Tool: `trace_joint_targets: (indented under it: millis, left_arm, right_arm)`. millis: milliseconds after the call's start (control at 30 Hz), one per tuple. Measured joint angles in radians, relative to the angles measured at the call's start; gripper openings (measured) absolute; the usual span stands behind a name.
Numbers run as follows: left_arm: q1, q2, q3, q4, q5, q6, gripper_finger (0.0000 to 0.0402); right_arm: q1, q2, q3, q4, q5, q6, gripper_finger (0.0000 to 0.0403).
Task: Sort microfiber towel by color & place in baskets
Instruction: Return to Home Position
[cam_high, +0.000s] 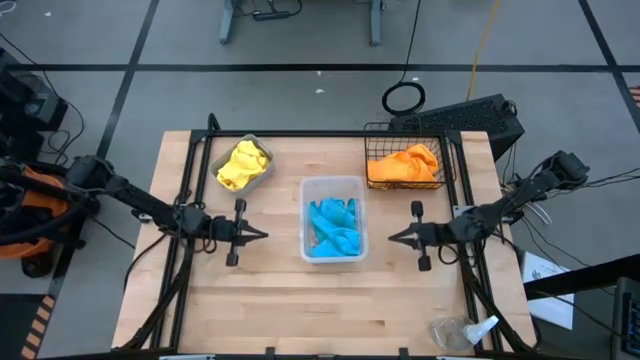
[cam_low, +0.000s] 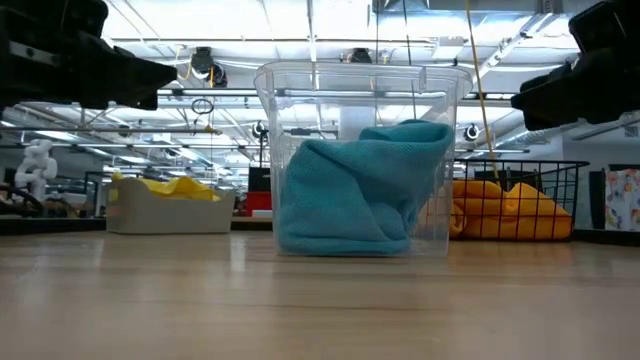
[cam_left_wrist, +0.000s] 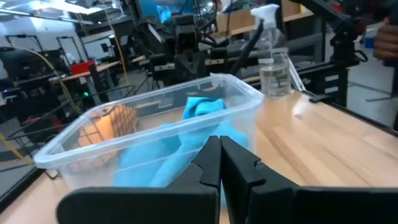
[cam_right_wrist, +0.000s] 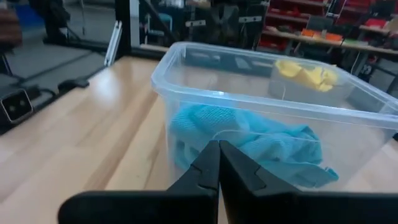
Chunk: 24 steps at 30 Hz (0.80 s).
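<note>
Sky-blue microfiber towels lie crumpled in the clear plastic tub at the table's middle. Yellow towels fill the grey metal bin at the far left. Orange towels sit in the black wire basket at the far right. My left gripper is shut and empty, pointing level at the tub from its left. My right gripper is shut and empty, pointing level at the tub from its right. Both hang above the table, clear of the tub.
A clear spray bottle with a white nozzle stands at the table's near right corner. Bare wood lies along the near edge in front of the tub.
</note>
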Motion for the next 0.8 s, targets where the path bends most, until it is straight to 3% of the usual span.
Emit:
trace_joint_targets:
  millis: [100, 267, 800]
  left_arm:
    - [0.016, -0.001, 0.0, -0.004, 0.0, 0.0, 0.0006]
    - [0.037, -0.001, 0.0, -0.02, 0.001, -0.005, 0.0006]
    - [0.042, -0.001, -0.001, -0.103, 0.03, -0.088, 0.0006]
  right_arm:
    - [0.0, -0.06, -0.054, 0.044, -0.002, -0.006, 0.0]
    - [0.0, -0.149, -0.052, -0.028, -0.006, -0.019, 0.0]
    - [0.0, -0.493, -0.052, -0.354, -0.113, -0.059, 0.0]
